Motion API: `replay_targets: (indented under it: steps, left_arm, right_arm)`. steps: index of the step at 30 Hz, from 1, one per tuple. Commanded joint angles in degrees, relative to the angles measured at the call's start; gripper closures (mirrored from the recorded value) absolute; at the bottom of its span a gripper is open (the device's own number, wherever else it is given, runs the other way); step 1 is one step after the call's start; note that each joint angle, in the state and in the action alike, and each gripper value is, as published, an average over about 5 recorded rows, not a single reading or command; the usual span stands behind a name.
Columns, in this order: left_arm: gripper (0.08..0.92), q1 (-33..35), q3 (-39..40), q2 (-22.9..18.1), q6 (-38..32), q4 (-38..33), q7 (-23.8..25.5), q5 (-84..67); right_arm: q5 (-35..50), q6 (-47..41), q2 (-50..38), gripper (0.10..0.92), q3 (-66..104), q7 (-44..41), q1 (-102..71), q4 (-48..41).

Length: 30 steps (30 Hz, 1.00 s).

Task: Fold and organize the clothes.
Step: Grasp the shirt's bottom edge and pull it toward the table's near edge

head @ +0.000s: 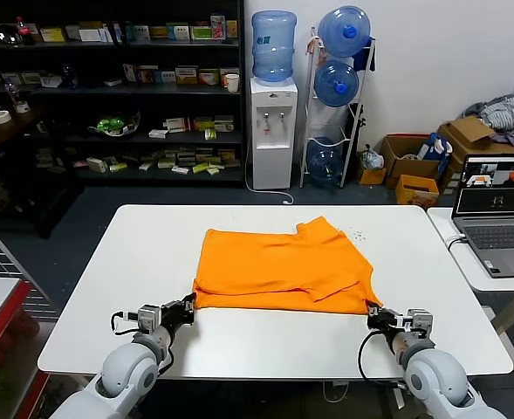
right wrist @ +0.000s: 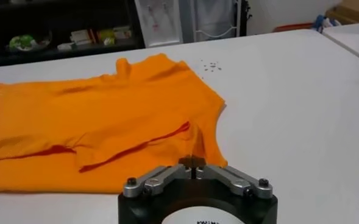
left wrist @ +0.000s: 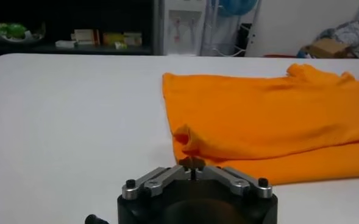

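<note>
Two grippers work at the near hem. The left gripper (head: 189, 305) has its jaws pressed together, pinching the near left corner of the orange T-shirt (head: 283, 266); the right gripper (head: 374, 314) pinches the near right corner the same way. Each wrist view shows the fabric puckered into the fingertips (left wrist: 192, 162), which the head view cannot resolve; only the head view shows both arms at once. The shirt lies folded at mid-table, long axis running left to right, a sleeve flap bunched at the far right. The white table (head: 108, 288) is bare around it. Laptop (head: 498, 209) on a side table to the right; water dispenser (head: 272, 127) and shelves (head: 108, 87) beyond.
</note>
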Motion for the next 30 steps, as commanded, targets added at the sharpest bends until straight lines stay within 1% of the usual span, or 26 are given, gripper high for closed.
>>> replay_targets:
  steps: [1,4,10,18,24,30]
  left_arm:
    - [0.910,0.2,-0.2,0.7,0.2,-0.6,-0.7,-0.1]
    - [0.910,1.0,-0.3,2.1,0.6,-2.6,-1.7,-1.5]
    - [0.910,4.1,-1.5,6.4,2.4,-9.4,-4.8,-7.3]
    - [0.910,11.3,-4.0,11.3,4.1,-18.0,-9.0,-12.6]
    - [0.910,17.4,-4.7,13.3,4.4,-22.1,-10.2,-12.8]
    - [0.910,21.9,-5.1,13.6,4.4,-24.2,-10.8,-12.5]
  right_arm:
    - [0.1,0.1,-0.2,0.901,0.0,0.2,-0.2,0.4]
    - [1.1,0.0,-1.2,0.901,0.2,1.0,-1.4,2.5]
    - [4.6,-1.0,-4.4,0.901,1.7,3.6,-5.9,9.0]
    - [7.0,-3.4,-7.3,0.901,4.6,8.4,-14.7,17.3]
    - [7.3,-4.7,-8.5,0.901,7.8,10.1,-22.9,20.9]
    - [7.3,-5.3,-8.6,0.901,9.8,10.3,-27.5,22.5]
